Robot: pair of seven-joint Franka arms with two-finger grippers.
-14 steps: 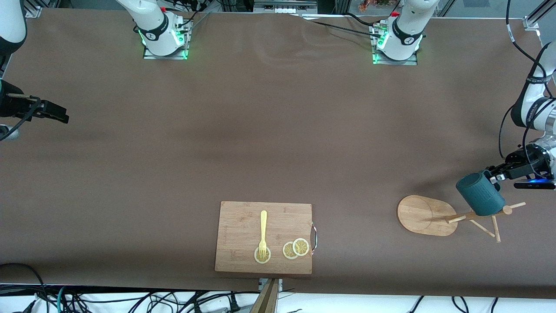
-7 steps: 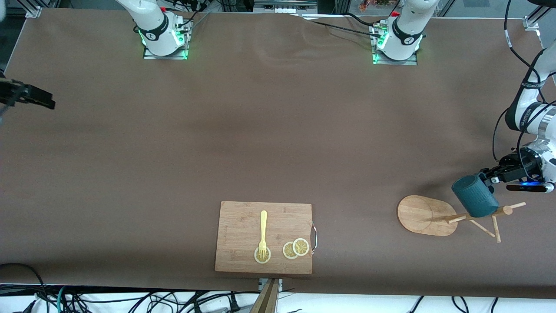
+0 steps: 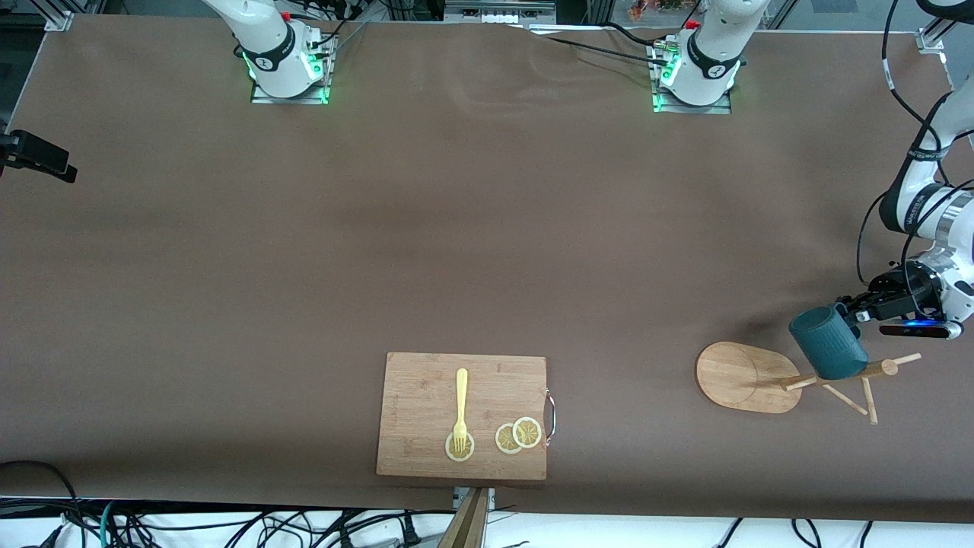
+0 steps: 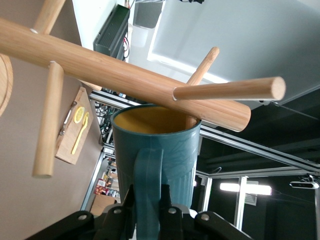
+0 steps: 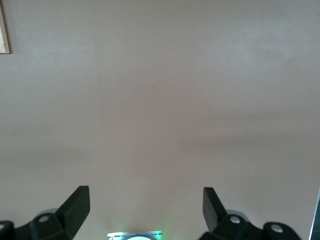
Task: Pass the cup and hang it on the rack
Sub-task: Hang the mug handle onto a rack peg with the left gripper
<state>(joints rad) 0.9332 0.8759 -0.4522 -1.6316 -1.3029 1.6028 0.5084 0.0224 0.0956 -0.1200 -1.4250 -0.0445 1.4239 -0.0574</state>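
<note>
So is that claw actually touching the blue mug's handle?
Touching. In the left wrist view the left gripper is closed on the handle of the cup, one finger pressed on each side.

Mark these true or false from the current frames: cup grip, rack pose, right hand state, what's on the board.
1. The left hand is shut on the cup's handle. True.
2. The rack stands with its pole upright. False: it lies tipped, its pole and pegs pointing toward the left arm's end of the table.
3. The right hand is open and holds nothing. True.
4. The cup rests on the table. False: it is held up in the air at the rack's pole, among the pegs.
5. The cutting board carries a yellow fork and lemon slices. True.
6. The cup's inside is white. False: it is mustard yellow.
</note>
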